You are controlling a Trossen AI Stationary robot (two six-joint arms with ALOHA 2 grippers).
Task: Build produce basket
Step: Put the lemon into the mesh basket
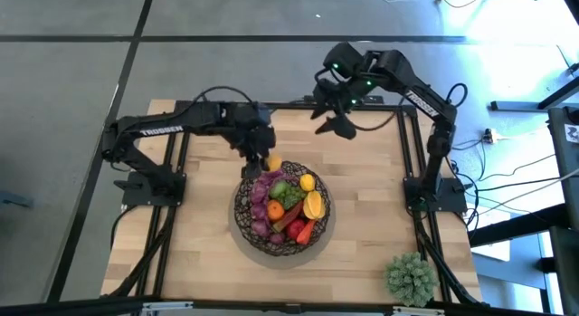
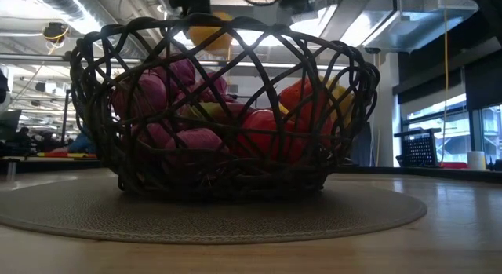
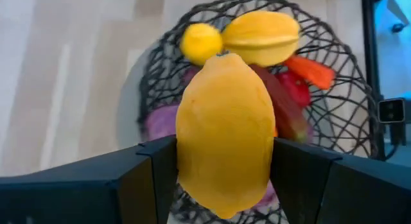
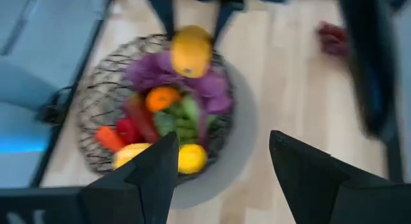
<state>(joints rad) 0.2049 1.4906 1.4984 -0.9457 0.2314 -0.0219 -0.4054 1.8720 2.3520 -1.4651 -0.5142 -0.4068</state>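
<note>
Left gripper (image 3: 221, 169): over the far-left rim of the basket, its two dark fingers clamped on either side of a yellow lemon (image 3: 225, 131) — the fruit hangs above the pile, not yet in it.
Right gripper (image 4: 221, 163): raised over the far edge of the table, right of centre, well apart from the basket; fingers spread with nothing between them.
Basket (image 1: 246, 218): dark woven wire bowl in the middle of the table, standing on a round grey mat (image 2: 235, 213).
Produce (image 1: 282, 203): heaped inside — purple pieces on the left, green grapes and an orange in the middle, two yellow pieces on the right, red peppers and a carrot toward the near side.
Surface: pale wooden table (image 1: 194, 253) with a black frame around it; a pale green spiky ball plant (image 1: 409, 278) sits at the near-right corner.
Room: grey floor around the table, cables to the right; behind the basket in the low view, an open hall with ceiling lights, windows on the right and desks far off.
</note>
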